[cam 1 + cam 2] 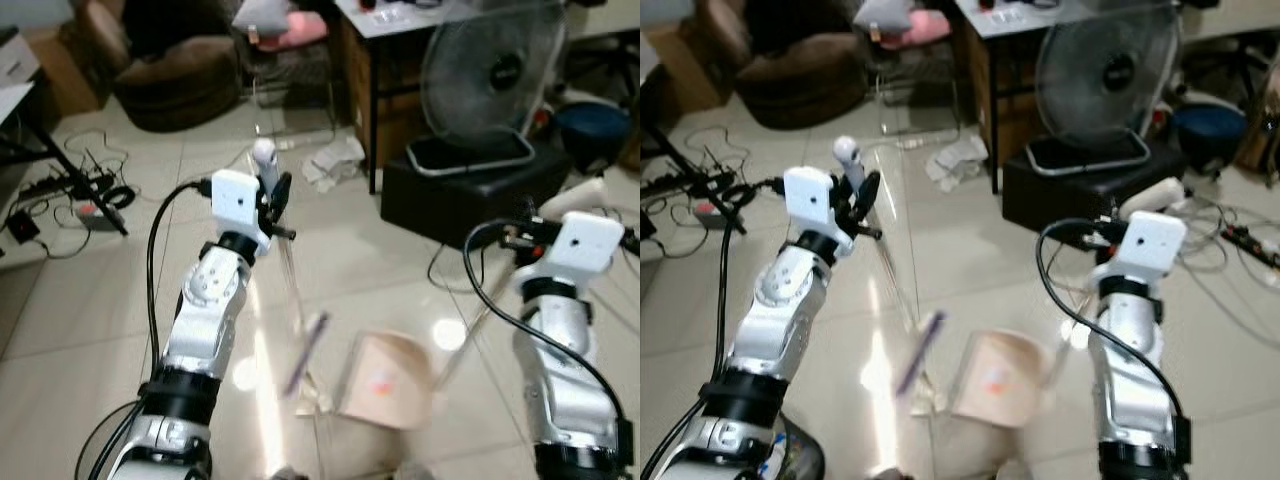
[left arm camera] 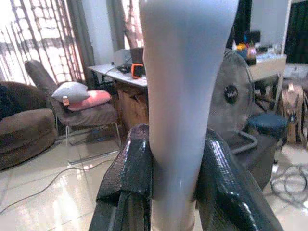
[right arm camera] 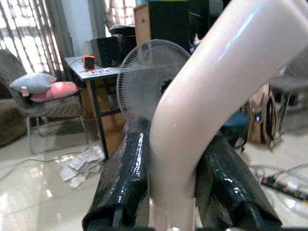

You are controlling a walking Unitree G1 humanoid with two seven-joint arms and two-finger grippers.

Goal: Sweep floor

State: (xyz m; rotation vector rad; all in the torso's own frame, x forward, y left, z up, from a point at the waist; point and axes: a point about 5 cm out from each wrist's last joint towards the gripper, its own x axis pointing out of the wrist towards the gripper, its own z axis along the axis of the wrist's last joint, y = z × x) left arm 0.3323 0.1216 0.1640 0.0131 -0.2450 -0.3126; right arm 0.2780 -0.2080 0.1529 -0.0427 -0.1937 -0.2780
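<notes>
While clenched on broom handle (image 1: 266, 160), left end effector (image 1: 272, 200) sits up-left of dustpan (image 1: 388, 380) — bristles (image 1: 305, 352) just beside it; right end effector (image 3: 166, 192) grasping dustpan handle (image 1: 582, 194).

light: bright, daylight through curtained window (image 2: 33, 38) | glare: glossy floor (image 1: 330, 260) | blur: broom and dustpan — motion-smeared

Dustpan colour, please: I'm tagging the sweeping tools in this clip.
Pale beige, almost pinkish; the dustpan on the floor shows best in the left eye view.

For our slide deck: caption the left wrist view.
Left end effector shut on the pale broom handle, fan behind.
</notes>
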